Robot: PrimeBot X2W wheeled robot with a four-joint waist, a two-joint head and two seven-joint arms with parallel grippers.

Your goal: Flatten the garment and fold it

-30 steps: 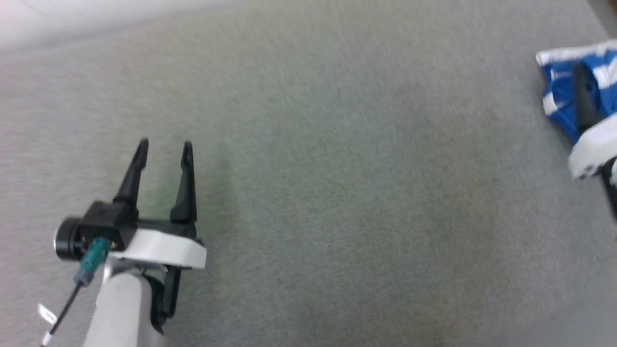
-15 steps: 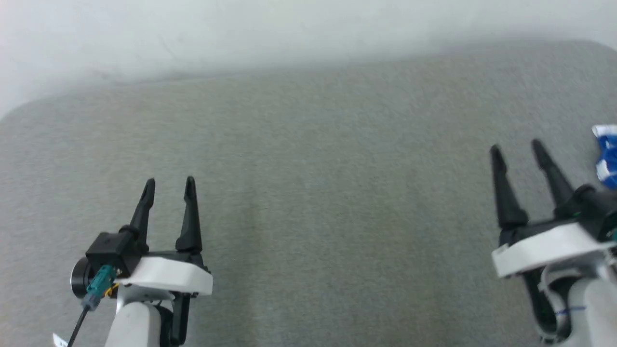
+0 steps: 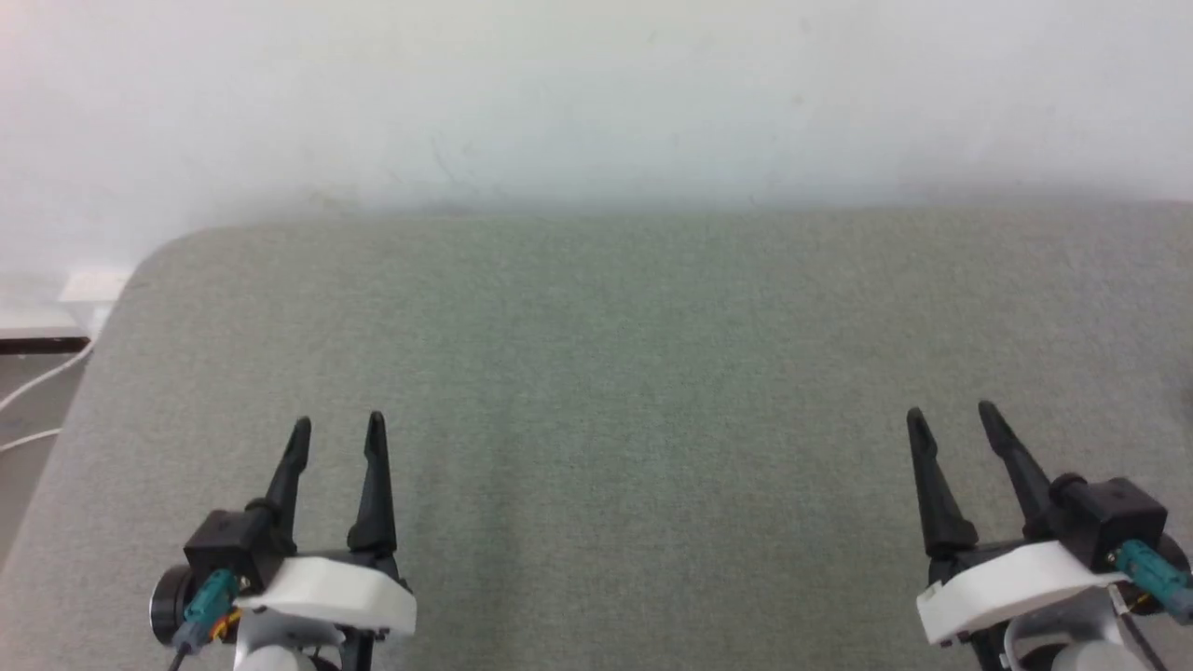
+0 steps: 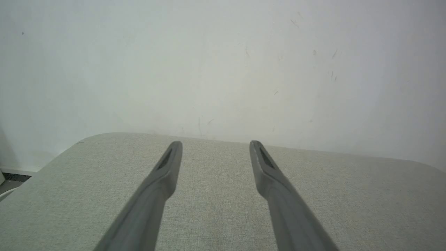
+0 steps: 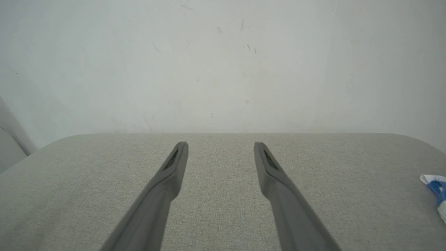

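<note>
A small piece of the garment (image 5: 437,193), bright blue with a white edge, shows at the right border of the right wrist view, lying on the grey fabric table (image 5: 223,195). My left gripper (image 3: 337,427) stands open at the lower left of the head view, nothing between its fingers. At the lower right my right gripper (image 3: 952,415) is open too and holds nothing. Both hover over bare table (image 3: 615,410), fingers pointing toward the wall. In the wrist views my left gripper (image 4: 215,143) and my right gripper (image 5: 221,144) show spread fingers with empty gaps.
A white wall (image 3: 596,93) rises just behind the table's far edge. The table's rounded left corner (image 3: 154,256) drops to a floor with white cables (image 3: 37,391) and a white socket box (image 3: 89,284).
The head camera has swung left and tilted up: the wall and the table's left corner have come in, and the garment has left the right edge. Both grippers stay open.
</note>
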